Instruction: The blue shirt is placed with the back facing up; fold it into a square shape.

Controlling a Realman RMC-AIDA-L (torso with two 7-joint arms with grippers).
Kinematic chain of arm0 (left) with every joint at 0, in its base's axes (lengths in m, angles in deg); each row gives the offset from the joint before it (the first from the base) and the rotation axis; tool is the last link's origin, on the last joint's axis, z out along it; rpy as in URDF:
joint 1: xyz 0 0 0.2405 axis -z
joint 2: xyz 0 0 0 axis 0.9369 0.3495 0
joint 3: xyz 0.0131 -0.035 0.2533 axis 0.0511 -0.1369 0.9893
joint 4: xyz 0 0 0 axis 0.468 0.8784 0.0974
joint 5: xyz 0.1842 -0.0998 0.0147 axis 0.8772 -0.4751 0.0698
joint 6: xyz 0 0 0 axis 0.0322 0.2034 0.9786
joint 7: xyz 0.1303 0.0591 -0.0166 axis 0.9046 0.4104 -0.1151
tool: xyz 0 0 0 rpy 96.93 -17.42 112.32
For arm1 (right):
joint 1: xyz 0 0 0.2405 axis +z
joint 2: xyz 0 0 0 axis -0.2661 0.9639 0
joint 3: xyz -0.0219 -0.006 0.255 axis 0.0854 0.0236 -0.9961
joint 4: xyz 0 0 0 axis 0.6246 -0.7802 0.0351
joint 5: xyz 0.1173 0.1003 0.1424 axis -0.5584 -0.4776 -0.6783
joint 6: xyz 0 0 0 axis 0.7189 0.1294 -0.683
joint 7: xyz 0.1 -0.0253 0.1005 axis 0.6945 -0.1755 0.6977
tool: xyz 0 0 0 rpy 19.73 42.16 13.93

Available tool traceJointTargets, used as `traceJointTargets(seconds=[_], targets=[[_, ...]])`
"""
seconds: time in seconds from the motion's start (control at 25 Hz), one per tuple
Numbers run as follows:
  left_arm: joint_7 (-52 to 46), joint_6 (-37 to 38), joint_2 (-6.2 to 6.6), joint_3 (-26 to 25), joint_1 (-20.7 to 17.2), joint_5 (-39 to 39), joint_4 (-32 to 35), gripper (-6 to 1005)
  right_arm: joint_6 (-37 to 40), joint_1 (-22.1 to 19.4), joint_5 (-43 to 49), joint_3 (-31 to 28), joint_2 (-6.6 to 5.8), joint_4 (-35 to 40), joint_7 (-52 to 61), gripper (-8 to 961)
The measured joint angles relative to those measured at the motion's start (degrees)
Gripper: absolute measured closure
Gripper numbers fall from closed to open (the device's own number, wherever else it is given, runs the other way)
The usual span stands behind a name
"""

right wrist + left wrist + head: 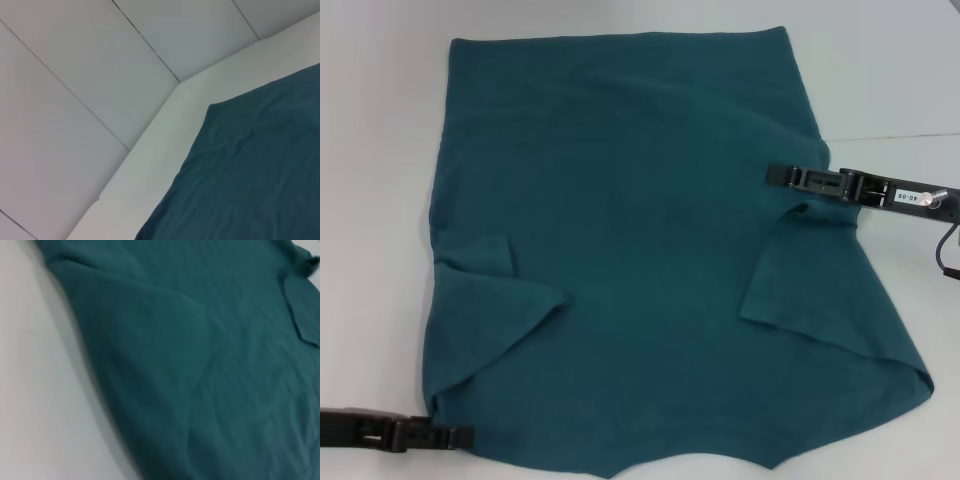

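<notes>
Blue shirt (pixel 640 230) flat on table (pixel 380 150) (sleeves folded inward), grippers at edges.

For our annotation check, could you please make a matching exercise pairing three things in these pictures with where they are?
Things:
1. left gripper
2. right gripper
3. blue shirt

Places:
A. spread flat on the white table, both sleeves folded inward
B. low at the shirt's near left corner
C. over the shirt's right edge, above the folded sleeve

Pairs: 1-B, 2-C, 3-A
</notes>
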Motion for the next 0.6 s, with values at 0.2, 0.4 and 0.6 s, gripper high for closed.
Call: traceJointTargets(seconds=[0.2,0.4,0.6], targets=[[0.0,1.7,-0.11,0.2,1.5,-0.6,-0.4,114,0.1,0.0,-0.1,0.0,0.00,0.0,0.0,37],[0.0,3.7,-0.12,0.3,2.4,-1.5,-0.5,114,0.3,-0.1,-0.1,-0.2,0.00,0.0,0.0,38],[-0.2,4.9,-0.12,0.4,2.8,-1.6,-0.5,114,0.5,-0.4,-0.1,-0.6,-0.05,0.1,0.0,38]])
